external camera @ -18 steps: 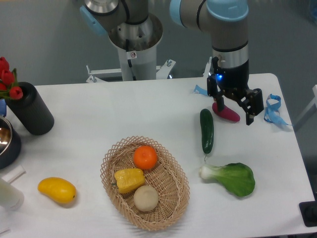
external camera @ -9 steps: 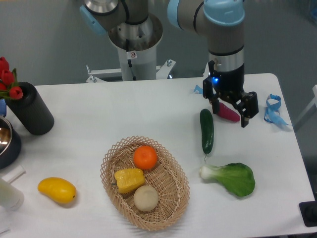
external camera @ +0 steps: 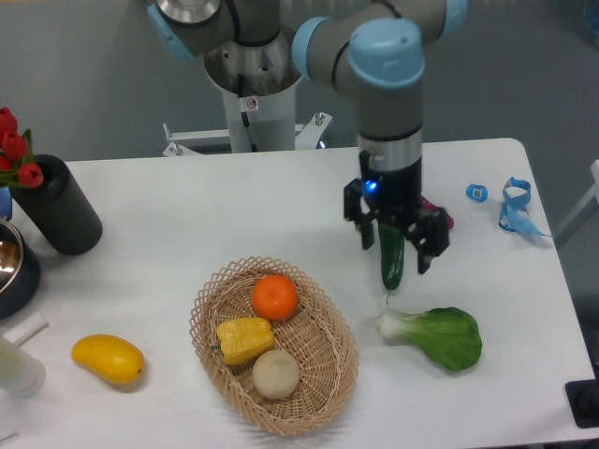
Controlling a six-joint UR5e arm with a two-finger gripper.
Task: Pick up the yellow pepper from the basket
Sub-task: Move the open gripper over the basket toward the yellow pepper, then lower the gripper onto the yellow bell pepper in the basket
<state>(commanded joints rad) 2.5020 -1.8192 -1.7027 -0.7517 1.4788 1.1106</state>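
the open gripper (external camera: pixel 394 253) hangs over a cucumber (external camera: pixel 391 258), right of the basket (external camera: pixel 328 369) holding the yellow pepper (external camera: pixel 244 339).

A robotics lab: a robot arm (external camera: pixel 384 84) on a metal pedestal (external camera: pixel 253 89) stands at twelve o'clock behind a plain white worktop (external camera: pixel 187 206), against a bare grey wall (external camera: pixel 84 75), with play food laid out.

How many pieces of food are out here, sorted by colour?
Yellow: 2, the blocky yellow pepper and the oval yellow mango-like fruit
Orange: 1, the round orange
Green: 2, the long cucumber and the leafy bok choy
Beige: 1, the round pale onion-like ball
Purple: 1, the long sweet-potato-like piece
Total: 7
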